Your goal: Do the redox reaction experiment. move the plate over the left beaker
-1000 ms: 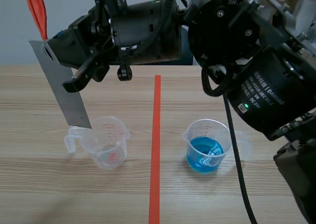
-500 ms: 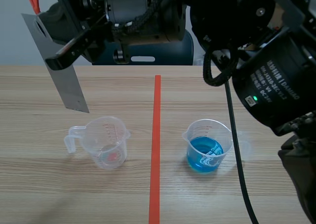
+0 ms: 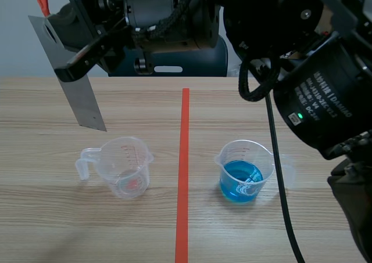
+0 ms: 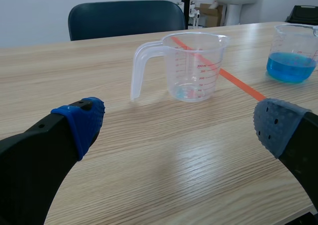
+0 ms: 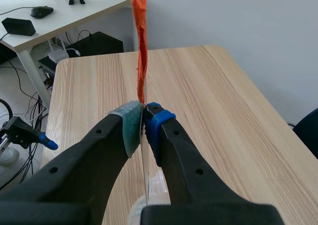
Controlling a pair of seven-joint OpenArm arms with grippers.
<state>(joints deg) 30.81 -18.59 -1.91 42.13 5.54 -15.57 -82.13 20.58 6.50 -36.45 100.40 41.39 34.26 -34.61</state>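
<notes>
While the right claw (image 5: pixel 143 120) pinches the grey metal plate (image 3: pixel 78 97) between its two pads, which are pressed flat against the sheet's faces, the plate hangs in the air over the left half of the tabletop (image 3: pixel 46 216). That arm comes in from 3 o'clock in the scene view and reaches across to about 10 o'clock. The claw grips the plate near its upper end, and the long lower part runs down from the fingers toward 5 o'clock, tilted rather than plumb. The plate's bottom edge shows at roughly 10 o'clock of the left beaker (image 3: pixel 125 167), near its rim but apart from it, touching nothing. This beaker is clear, with a handle at its 9 o'clock side, red scale marks and a reddish spot at the bottom. Across the orange-red tape line, at 3 o'clock of it, the right beaker (image 3: pixel 243 170) stands holding blue liquid. An orange-red strip (image 5: pixel 140 36) rises just ahead of the right claw's fingertips.

The left claw (image 4: pixel 179 123) is spread wide, low over the tabletop, gripping nothing; the left beaker stands at its 12 o'clock, well clear of both fingers.
</notes>
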